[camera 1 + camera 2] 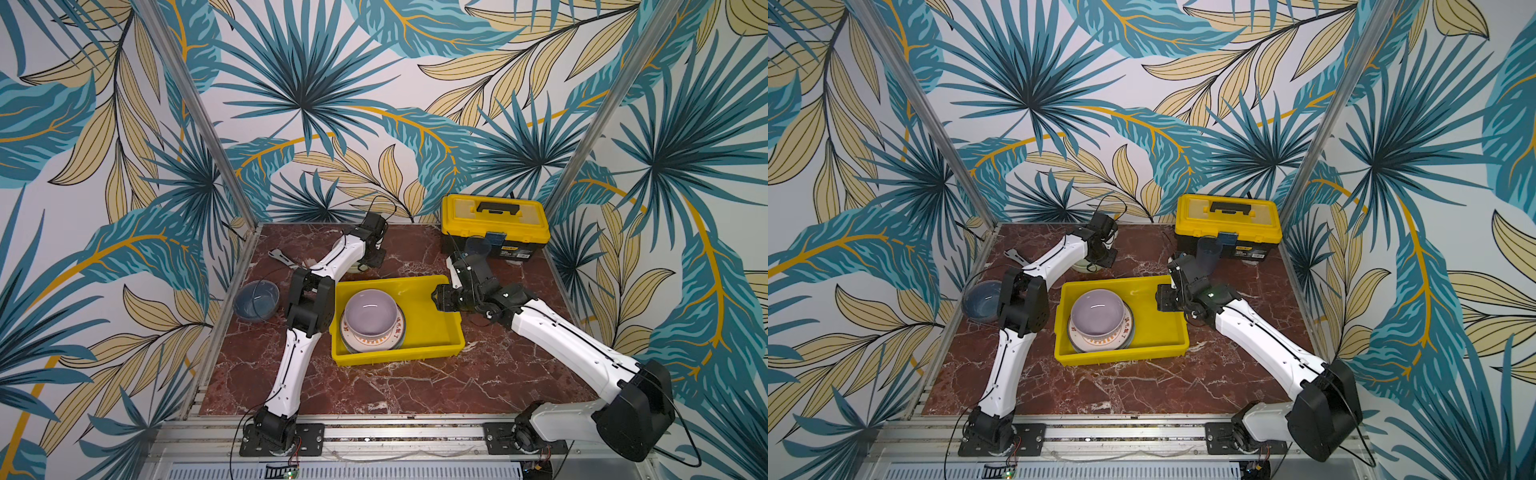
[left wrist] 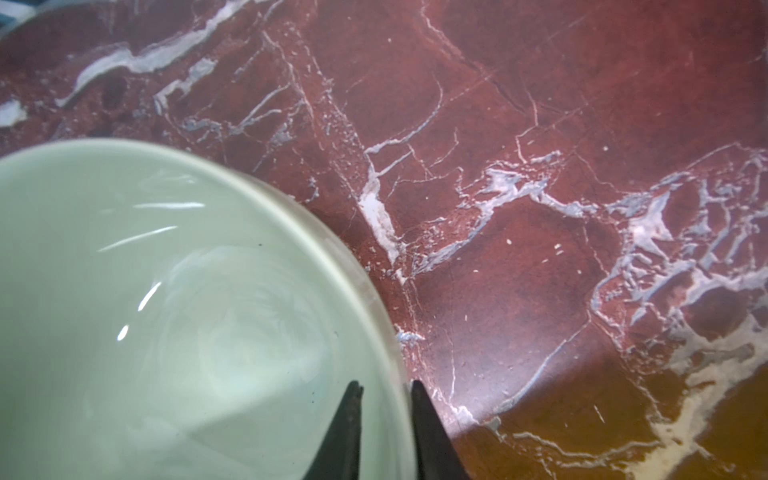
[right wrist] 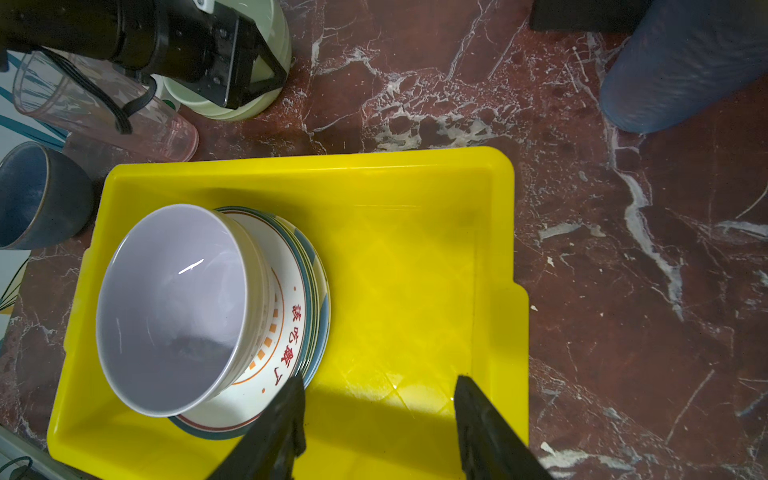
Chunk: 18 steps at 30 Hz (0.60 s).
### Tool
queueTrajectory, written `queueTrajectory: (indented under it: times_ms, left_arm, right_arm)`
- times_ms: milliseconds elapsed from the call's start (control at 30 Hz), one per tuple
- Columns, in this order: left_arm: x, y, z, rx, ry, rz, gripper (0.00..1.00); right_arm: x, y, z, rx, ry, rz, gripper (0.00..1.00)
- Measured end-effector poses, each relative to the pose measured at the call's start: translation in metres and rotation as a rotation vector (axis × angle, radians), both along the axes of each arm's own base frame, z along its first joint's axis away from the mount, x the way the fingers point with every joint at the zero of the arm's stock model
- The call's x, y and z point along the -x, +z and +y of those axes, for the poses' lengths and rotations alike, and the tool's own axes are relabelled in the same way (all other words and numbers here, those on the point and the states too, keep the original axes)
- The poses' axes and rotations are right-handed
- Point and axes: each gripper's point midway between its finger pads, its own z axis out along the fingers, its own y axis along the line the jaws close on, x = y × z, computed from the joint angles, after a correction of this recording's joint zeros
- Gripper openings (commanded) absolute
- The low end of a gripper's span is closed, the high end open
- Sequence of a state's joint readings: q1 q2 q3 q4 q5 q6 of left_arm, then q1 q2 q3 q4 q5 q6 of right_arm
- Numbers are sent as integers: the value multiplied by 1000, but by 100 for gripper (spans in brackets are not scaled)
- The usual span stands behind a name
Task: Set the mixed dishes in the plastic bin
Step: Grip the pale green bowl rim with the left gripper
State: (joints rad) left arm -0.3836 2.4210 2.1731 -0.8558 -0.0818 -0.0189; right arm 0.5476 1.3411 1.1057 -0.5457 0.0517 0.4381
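Pale green bowl (image 2: pixel 166 311) is gripped at its rim by the left gripper (image 2: pixel 384 390), jaws nearly closed, one inside, one outside. The right gripper (image 3: pixel 378 386) is held open and empty over the plastic bin (image 3: pixel 494 166); a lilac bowl (image 3: pixel 174 311) on stacked plates (image 3: pixel 291 316) is seen just beside it.

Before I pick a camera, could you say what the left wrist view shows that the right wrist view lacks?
Left wrist only: a close-up of the rim of the pale green bowl pinched in the left gripper. Right wrist only: the yellow bin with a lilac bowl on plates, under the open right gripper. Both: that bowl, that gripper, marble tabletop.
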Motion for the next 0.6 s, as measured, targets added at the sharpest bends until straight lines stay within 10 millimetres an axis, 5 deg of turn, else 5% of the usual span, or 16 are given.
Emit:
queueTrajectory:
  times_ms: [233, 600]
  left_arm:
    - [1, -1, 1, -3, 5, 6, 2]
    - [2, 0, 0, -6, -8, 6, 0]
  right_arm:
    - [0, -3, -2, 1, -6, 6, 59]
    - [0, -4, -2, -9, -18, 10, 59]
